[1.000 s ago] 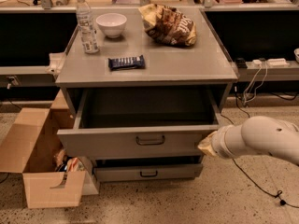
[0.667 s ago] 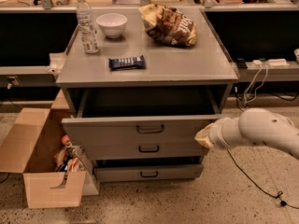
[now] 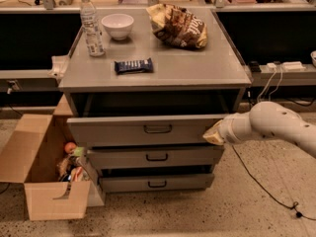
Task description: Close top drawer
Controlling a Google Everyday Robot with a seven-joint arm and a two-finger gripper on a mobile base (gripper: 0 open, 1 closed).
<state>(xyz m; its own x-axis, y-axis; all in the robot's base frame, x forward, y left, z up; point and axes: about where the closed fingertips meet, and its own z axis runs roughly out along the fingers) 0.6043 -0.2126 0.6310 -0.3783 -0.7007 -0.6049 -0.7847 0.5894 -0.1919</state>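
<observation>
Top drawer [image 3: 113, 131], partly out.
Gripper [image 3: 213, 134] at its right edge, grip unreadable; inside dark under counter [image 3: 197, 63].

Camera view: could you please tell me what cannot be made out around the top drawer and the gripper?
- Inside of the top drawer: hidden in shadow under the cabinet top, camera view.
- Gripper at the drawer front's right end: contact with it is blurred, camera view.
- Arm: cut off by the right edge.
- Items in the cardboard box: too small to name.
</observation>
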